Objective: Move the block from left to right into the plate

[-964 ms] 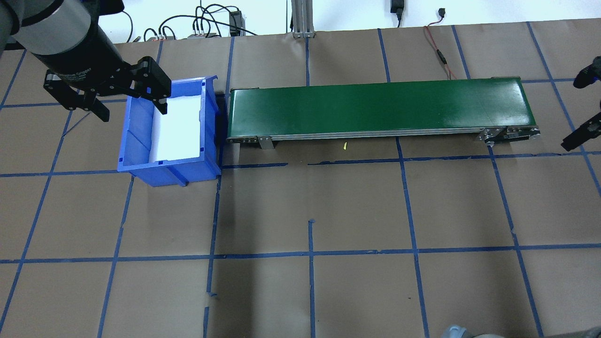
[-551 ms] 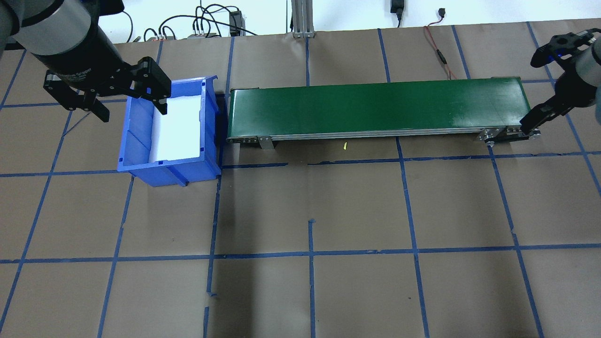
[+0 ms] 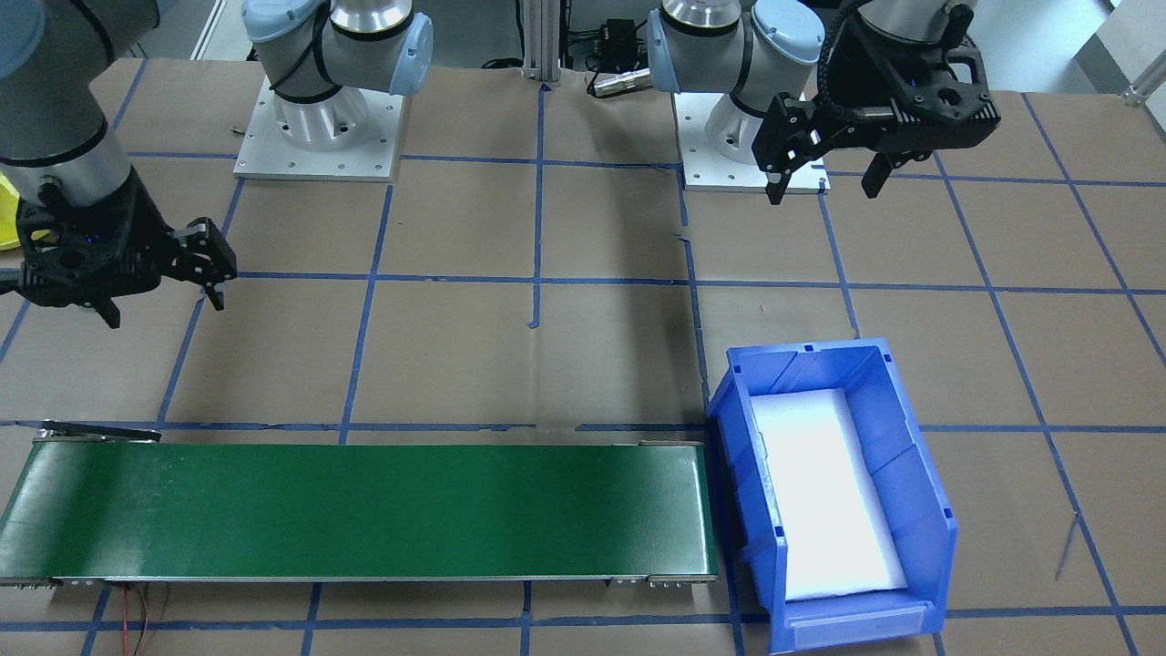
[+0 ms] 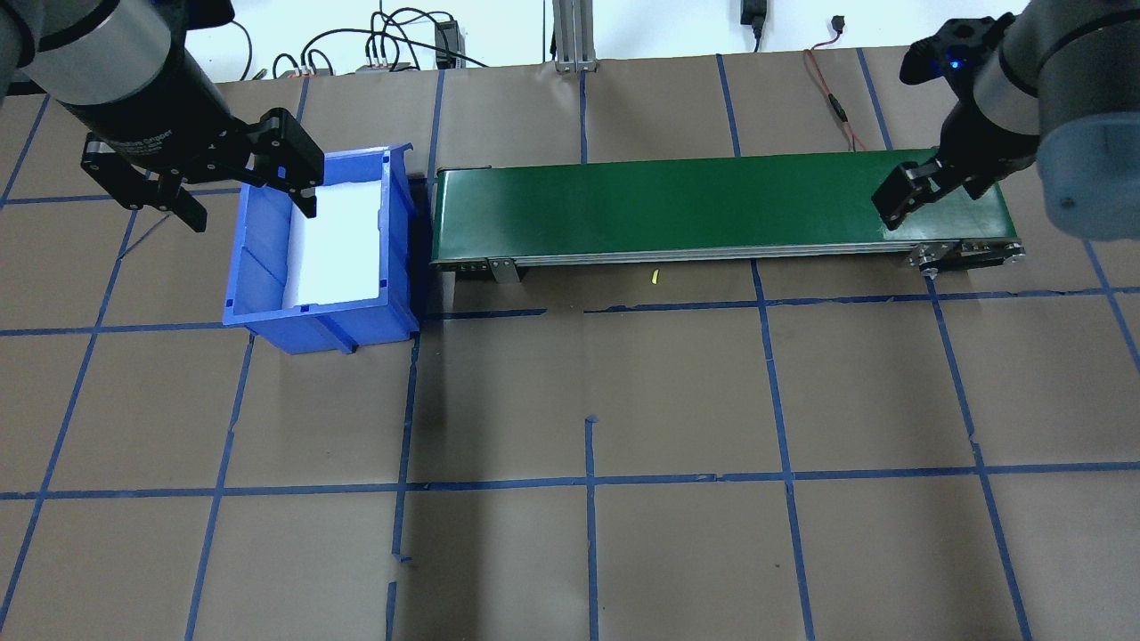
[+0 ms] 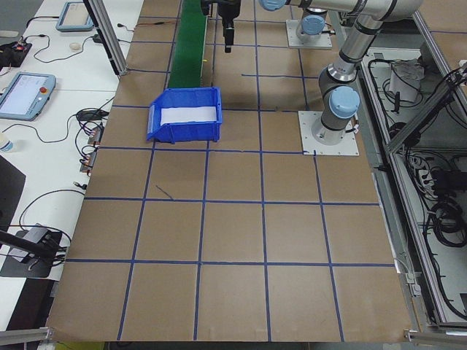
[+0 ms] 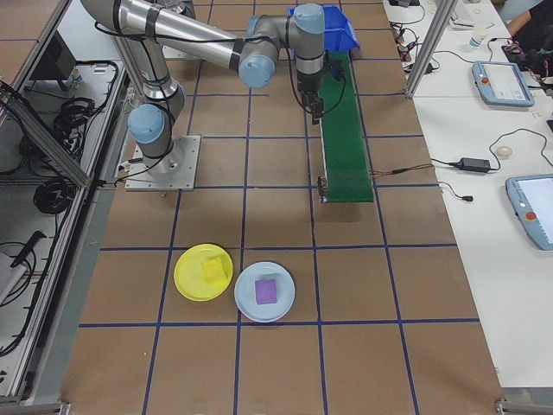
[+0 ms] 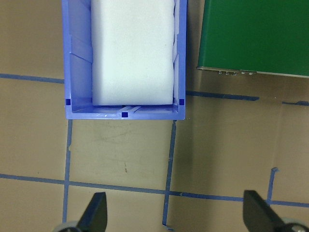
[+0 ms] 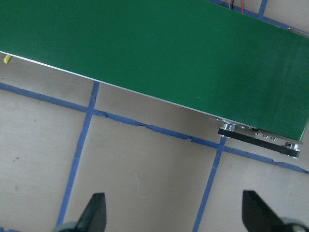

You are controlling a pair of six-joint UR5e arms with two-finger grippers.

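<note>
The yellow plate [image 6: 192, 275] lies on the table far to my right, beyond the conveyor's end, with a yellow block [image 6: 212, 270] lying in it; only the exterior right view shows both whole. My right gripper [image 3: 162, 305] hangs open and empty above the right end of the green conveyor belt [image 4: 712, 205], whose edge fills the top of the right wrist view under the gripper [image 8: 175, 215]. High near the blue bin [image 4: 321, 240], my left gripper [image 4: 248, 203] is also open and empty. No block shows on the belt or in the bin.
The bin holds only a white foam pad [image 7: 133, 53] and stands at the belt's left end. A pale blue plate [image 6: 246, 307] with a purple block [image 6: 265, 291] sits beside the yellow plate. A small yellow scrap [image 4: 655, 277] lies by the belt. Cables [image 4: 828, 89] run along the table's back.
My right arm has swung in from the view's right edge to above the belt's right end. The left arm and the bin have not moved.
</note>
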